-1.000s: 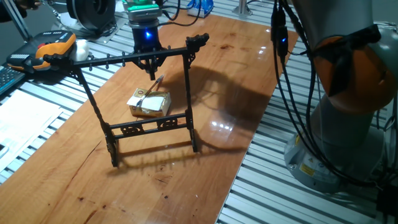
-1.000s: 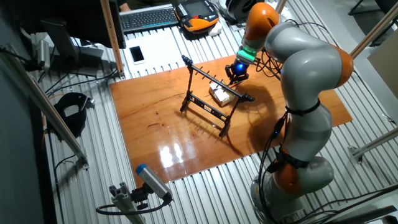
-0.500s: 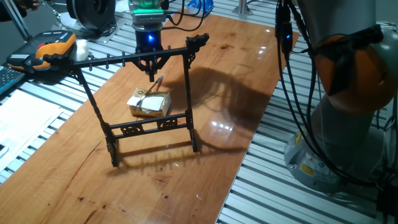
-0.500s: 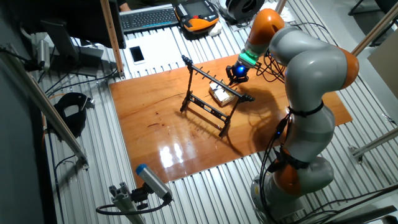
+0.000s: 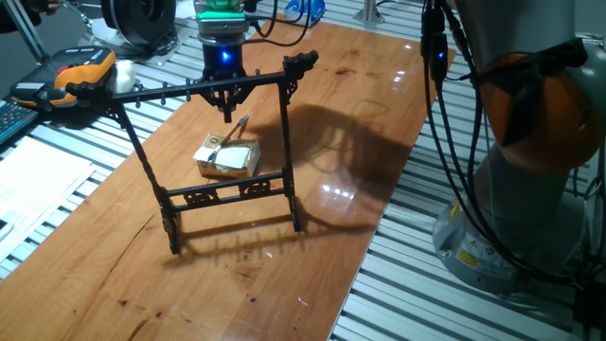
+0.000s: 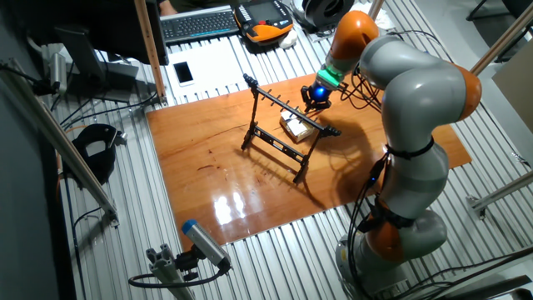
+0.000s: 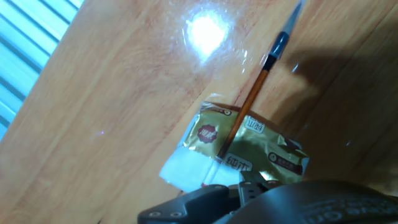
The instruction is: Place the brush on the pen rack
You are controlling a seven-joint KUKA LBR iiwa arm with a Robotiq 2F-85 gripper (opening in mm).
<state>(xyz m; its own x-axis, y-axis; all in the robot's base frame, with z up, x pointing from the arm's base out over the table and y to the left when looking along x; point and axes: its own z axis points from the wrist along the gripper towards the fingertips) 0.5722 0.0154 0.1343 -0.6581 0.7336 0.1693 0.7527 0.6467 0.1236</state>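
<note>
The black pen rack (image 5: 225,189) stands mid-table, its pegged top bar (image 5: 204,88) running left to right; it also shows in the other fixed view (image 6: 279,125). The thin brush (image 7: 252,102) lies slanted on the wood with its lower end resting across a yellowish packet block (image 7: 267,149), just behind the rack (image 5: 237,128). My gripper (image 5: 227,106) hangs above the brush and block, behind the top bar, holding nothing. Its fingers are partly masked by the bar, but they are shut. In the hand view the brush and block show beyond the hand's dark edge.
The yellowish block (image 5: 227,157) sits between me and the rack's fretwork rail (image 5: 232,192). An orange-black pendant (image 5: 71,80) and a keyboard (image 6: 200,22) lie off the wooden board. My own arm base (image 5: 530,189) and its cables stand at the right.
The arm's upper links shifted slightly. The gripper has stayed almost in place above the brush. Brush, block and rack have not moved.
</note>
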